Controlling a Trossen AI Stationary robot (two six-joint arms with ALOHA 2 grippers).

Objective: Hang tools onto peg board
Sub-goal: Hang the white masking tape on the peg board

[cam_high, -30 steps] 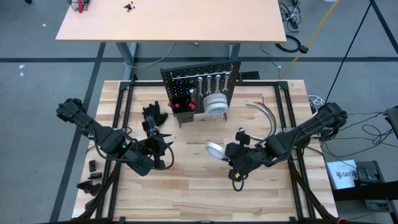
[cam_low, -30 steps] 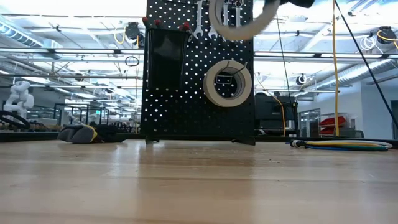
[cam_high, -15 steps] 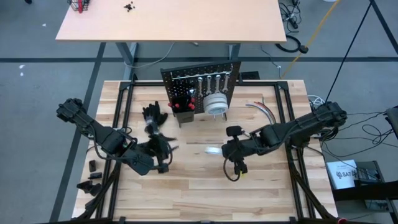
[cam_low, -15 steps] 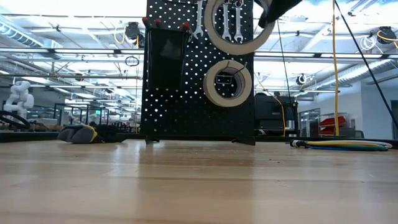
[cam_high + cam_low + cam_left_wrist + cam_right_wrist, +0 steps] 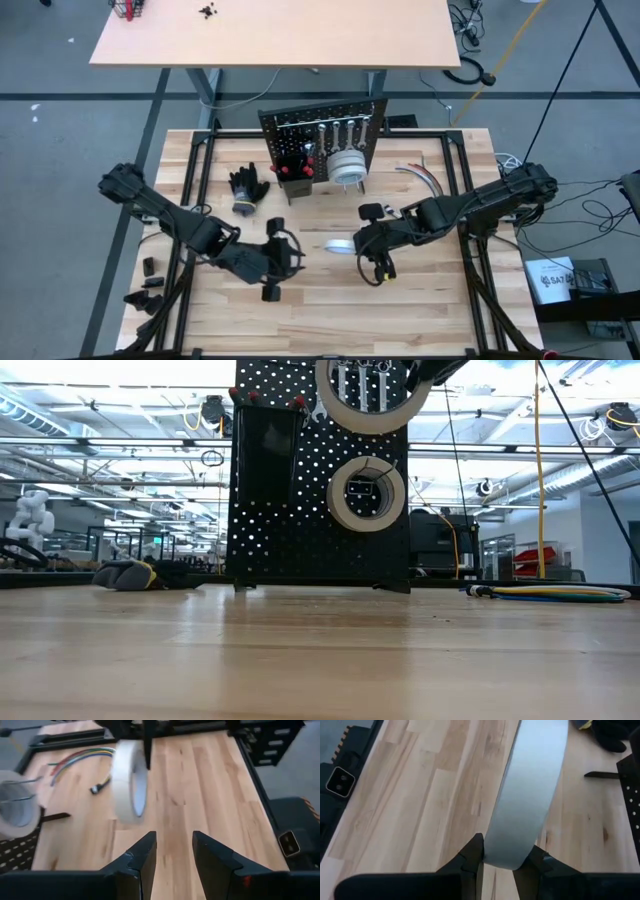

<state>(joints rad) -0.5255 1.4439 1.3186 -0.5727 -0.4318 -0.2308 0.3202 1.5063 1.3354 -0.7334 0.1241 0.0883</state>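
Note:
My right gripper point(image 5: 362, 243) is shut on a white tape roll point(image 5: 340, 245), held in the air in front of the upright black peg board point(image 5: 320, 135). The low view shows this roll point(image 5: 370, 400) as a ring high before the board point(image 5: 300, 510). A second tape roll point(image 5: 367, 493) hangs from a hook on the board, with silver wrenches point(image 5: 340, 130) above it and red-handled screwdrivers point(image 5: 295, 165) in its small bin. My left gripper point(image 5: 288, 250) is open, left of the held roll point(image 5: 131, 782), and touches nothing. My right gripper pinches the tape roll by its band point(image 5: 512, 855), one finger on each flat side, across the tape's width. The fingers come steeply down from the table's right. The roll is lifted clear of the table and stands on edge, its hole facing the near edge.
Black gloves point(image 5: 247, 185) lie left of the peg board. Curved hoses point(image 5: 425, 180) lie to its right, also seen low point(image 5: 545, 593). Small dark parts point(image 5: 150, 280) sit by the table's left edge. Bare wood lies along the near edge.
My right gripper has turned almost in place, so the tape roll went from lying nearly flat to standing on edge before the peg board. My left gripper has moved toward the table's right and slightly nearer.

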